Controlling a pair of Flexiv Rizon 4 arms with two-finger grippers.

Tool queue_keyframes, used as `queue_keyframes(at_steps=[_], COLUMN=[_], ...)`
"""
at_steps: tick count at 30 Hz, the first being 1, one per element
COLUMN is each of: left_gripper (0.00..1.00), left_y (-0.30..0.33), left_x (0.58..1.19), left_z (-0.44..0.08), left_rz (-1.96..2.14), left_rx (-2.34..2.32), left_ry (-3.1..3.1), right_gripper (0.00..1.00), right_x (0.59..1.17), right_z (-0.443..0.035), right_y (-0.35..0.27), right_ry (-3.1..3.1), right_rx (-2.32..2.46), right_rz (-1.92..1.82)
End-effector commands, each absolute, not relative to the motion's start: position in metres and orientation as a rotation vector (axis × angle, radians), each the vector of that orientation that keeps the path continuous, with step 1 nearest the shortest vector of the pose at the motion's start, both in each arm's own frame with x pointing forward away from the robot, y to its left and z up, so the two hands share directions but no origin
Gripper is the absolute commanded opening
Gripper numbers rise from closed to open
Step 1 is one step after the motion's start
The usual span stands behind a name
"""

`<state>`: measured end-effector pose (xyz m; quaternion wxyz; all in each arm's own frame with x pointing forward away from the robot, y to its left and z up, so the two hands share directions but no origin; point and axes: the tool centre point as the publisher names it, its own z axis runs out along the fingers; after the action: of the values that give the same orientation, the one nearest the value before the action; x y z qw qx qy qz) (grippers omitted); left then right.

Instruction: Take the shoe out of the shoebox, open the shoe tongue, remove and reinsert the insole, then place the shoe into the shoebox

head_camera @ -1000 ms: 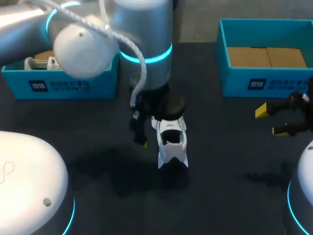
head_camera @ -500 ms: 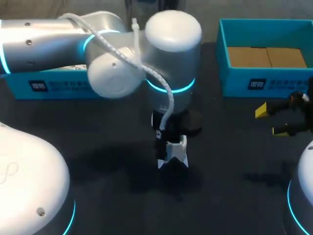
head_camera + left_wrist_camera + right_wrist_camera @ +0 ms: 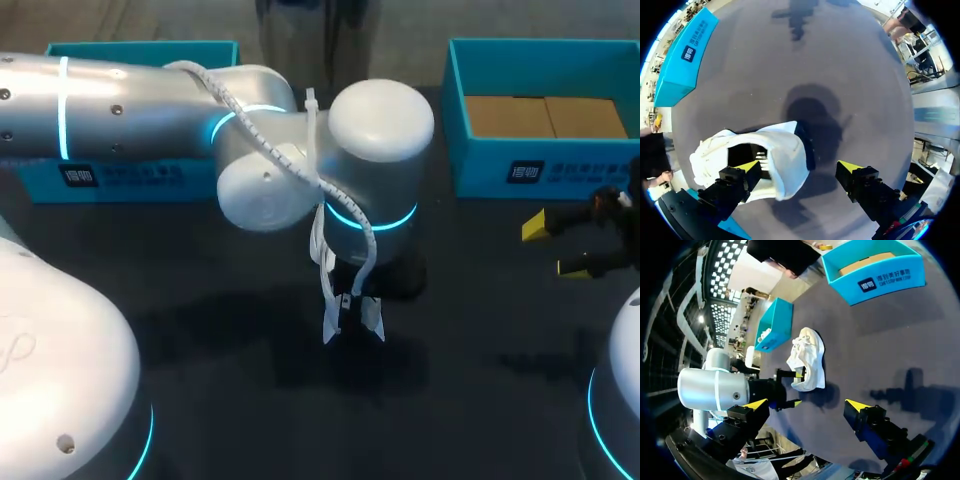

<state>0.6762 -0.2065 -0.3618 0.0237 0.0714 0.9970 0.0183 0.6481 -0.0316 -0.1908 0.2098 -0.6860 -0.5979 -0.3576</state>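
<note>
A robotics lab is suggested: a left arm (image 3: 120,100) and right arm (image 3: 625,330), ringed with cyan light, are mounted at a dark table (image 3: 200,400) bearing a far-left shoebox (image 3: 130,175) and far-right shoebox (image 3: 545,170).

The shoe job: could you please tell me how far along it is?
Done: the shoe stands on the table, outside the shoebox. In hand: the open left gripper is at the shoe, one finger seemingly in its opening, by the tongue. Left: insole out and back in, then the shoe into the shoebox. The right gripper hangs open, apart.
</note>
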Motion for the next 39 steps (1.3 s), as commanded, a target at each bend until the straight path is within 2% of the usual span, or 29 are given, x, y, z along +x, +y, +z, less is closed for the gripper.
queue_keyframes(at_steps=[1, 15, 16, 17, 18, 19, 21, 23, 24, 25, 26, 39], left_gripper=[1.0, 1.0, 0.82, 0.75, 0.58, 0.49, 0.4, 0.17, 0.17, 0.02, 0.0, 0.0], left_y=[-0.209, -0.21, -0.21, -0.21, -0.21, -0.21, -0.211, -0.211, -0.211, -0.211, -0.212, -0.21], left_x=[0.678, 0.677, 0.676, 0.676, 0.676, 0.675, 0.675, 0.674, 0.674, 0.674, 0.673, 0.663], left_z=[-0.379, -0.399, -0.4, -0.4, -0.4, -0.4, -0.4, -0.399, -0.399, -0.399, -0.398, -0.377], left_rz=[0.047, 0.044, 0.036, 0.036, 0.034, 0.032, 0.025, 0.023, 0.023, 0.021, 0.017, -0.026], left_rx=[0.194, 0.109, 0.086, 0.089, 0.09, 0.086, 0.085, 0.083, 0.083, 0.08, 0.079, 0.058], left_ry=[3.077, 3.071, 3.076, 3.077, 3.077, 3.077, 3.078, 3.079, 3.079, 3.079, 3.08, 3.105], right_gripper=[1.0, 1.0, 1.0, 1.0, 1.0, 1.0, 1.0, 1.0, 1.0, 1.0, 1.0, 1.0], right_x=[0.636, 0.636, 0.636, 0.636, 0.636, 0.636, 0.636, 0.636, 0.636, 0.636, 0.636, 0.636], right_z=[-0.188, -0.188, -0.188, -0.188, -0.188, -0.188, -0.188, -0.188, -0.188, -0.188, -0.188, -0.188], right_y=[-0.032, -0.032, -0.032, -0.032, -0.032, -0.032, -0.032, -0.032, -0.032, -0.032, -0.032, -0.032], right_ry=[-1.624, -1.624, -1.624, -1.624, -1.624, -1.624, -1.624, -1.624, -1.624, -1.624, -1.624, -1.624], right_rx=[-2.019, -2.019, -2.019, -2.019, -2.019, -2.019, -2.019, -2.019, -2.019, -2.019, -2.019, -2.019], right_rz=[-1.164, -1.164, -1.164, -1.164, -1.164, -1.164, -1.164, -1.164, -1.164, -1.164, -1.164, -1.164])
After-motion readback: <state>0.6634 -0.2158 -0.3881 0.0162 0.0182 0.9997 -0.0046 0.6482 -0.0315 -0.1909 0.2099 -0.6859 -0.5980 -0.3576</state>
